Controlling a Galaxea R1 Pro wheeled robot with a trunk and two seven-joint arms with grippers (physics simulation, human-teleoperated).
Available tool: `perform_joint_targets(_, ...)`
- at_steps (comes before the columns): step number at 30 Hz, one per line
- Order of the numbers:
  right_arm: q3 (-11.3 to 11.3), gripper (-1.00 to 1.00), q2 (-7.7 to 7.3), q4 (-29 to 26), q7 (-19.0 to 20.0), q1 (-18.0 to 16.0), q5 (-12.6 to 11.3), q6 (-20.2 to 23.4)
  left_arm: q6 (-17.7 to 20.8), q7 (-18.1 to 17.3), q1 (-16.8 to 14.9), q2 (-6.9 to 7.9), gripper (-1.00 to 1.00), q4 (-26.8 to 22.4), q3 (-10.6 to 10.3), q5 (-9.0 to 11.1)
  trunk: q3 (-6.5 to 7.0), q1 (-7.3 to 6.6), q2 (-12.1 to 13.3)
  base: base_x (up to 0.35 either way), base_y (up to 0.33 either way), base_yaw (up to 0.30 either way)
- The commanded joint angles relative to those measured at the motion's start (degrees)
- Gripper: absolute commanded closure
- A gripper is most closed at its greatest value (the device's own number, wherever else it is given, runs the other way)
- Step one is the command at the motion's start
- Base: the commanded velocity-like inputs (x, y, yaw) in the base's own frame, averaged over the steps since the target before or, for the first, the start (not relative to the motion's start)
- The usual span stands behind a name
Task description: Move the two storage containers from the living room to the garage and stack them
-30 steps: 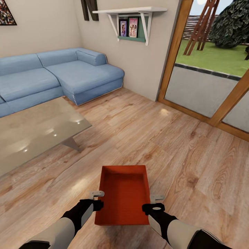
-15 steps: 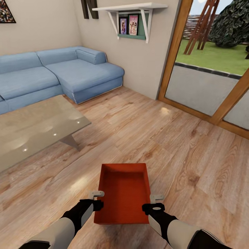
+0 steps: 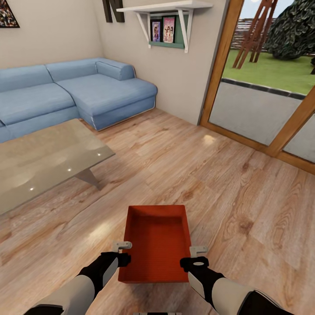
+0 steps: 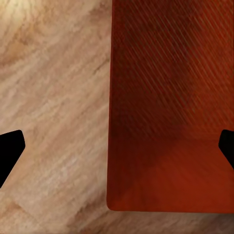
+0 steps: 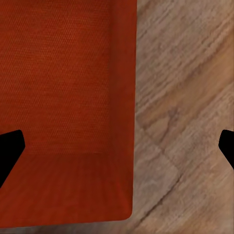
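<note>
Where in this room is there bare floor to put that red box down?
The widest bare wood floor lies between the glass coffee table and the glass doors, ahead of the orange-red bin. More runs right of the bin. Tighter: the strip between the table and the blue sofa.

One orange-red storage container [image 3: 156, 245], rectangular, open-topped, empty, plain walls, upright and level, above light wood plank floor [image 3: 245, 210], living room.

A glass tabletop [image 3: 43, 162] stands ahead-left of the end effectors, a wall shelf [image 3: 166, 8] with picture books [image 3: 168, 29] far ahead, and garden lawn [image 3: 271, 72] ahead-right.
</note>
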Motion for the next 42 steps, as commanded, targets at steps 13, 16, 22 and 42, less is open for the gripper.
perform_joint_targets(13,0.5,-1.0,-0.03,0.0,-0.2,0.0,-0.5,0.0,0.3,1.1,0.0,-0.02,-1.0,-0.3,-0.1,0.6,-0.4,0.44,-0.8,0.023,0.004,0.0)
perform_joint_targets(16,0.5,-1.0,-0.03,0.0,-0.2,0.0,-0.5,0.0,0.3,1.2,0.0,-0.07,-1.0,-0.4,-0.1,0.6,-0.4,0.44,-0.8,0.246,0.055,0.0)
perform_joint_targets(22,0.5,-1.0,-0.03,0.0,-0.2,0.0,-0.5,0.0,0.3,1.2,0.0,-0.04,-1.0,-0.5,-0.1,0.7,-0.4,0.44,-0.8,0.082,0.014,0.0)
perform_joint_targets(42,0.5,-1.0,-0.03,0.0,-0.2,0.0,-0.5,0.0,0.3,1.3,0.0,-0.09,-1.0,-0.2,-0.1,0.6,-0.4,0.44,-0.8,0.002,0.0,0.0)
